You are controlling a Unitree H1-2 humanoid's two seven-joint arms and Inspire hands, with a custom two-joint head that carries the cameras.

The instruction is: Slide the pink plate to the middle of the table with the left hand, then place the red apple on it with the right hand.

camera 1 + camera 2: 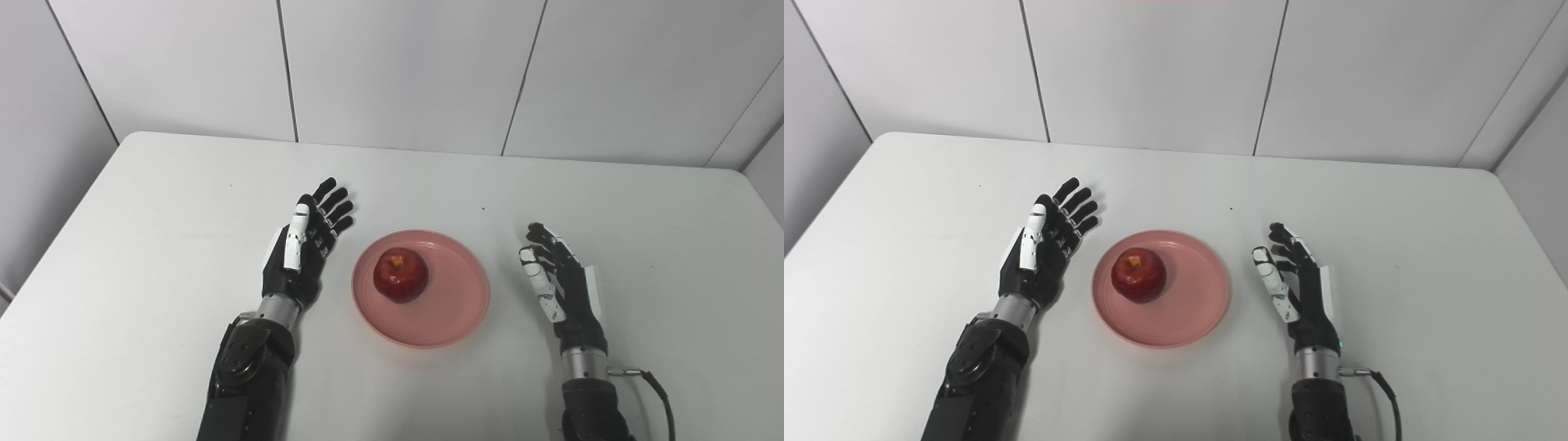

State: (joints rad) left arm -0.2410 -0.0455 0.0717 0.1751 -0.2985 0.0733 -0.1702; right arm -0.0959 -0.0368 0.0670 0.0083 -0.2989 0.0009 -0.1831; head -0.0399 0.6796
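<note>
Both hands, left (306,245) and right (560,278), lie empty with fingers apart, flanking the plate (456,306) at centre frame on the tabletop (153,214). Your apple (400,274) sits on it, left of centre, so both steps look done.

I log: apple (400,275), glossy red skin; plate (456,312), smooth matt pink, plastic-looking; table (153,245), smooth matt white; hands (306,245), black and white hard plastic, bare metal wrists.
</note>
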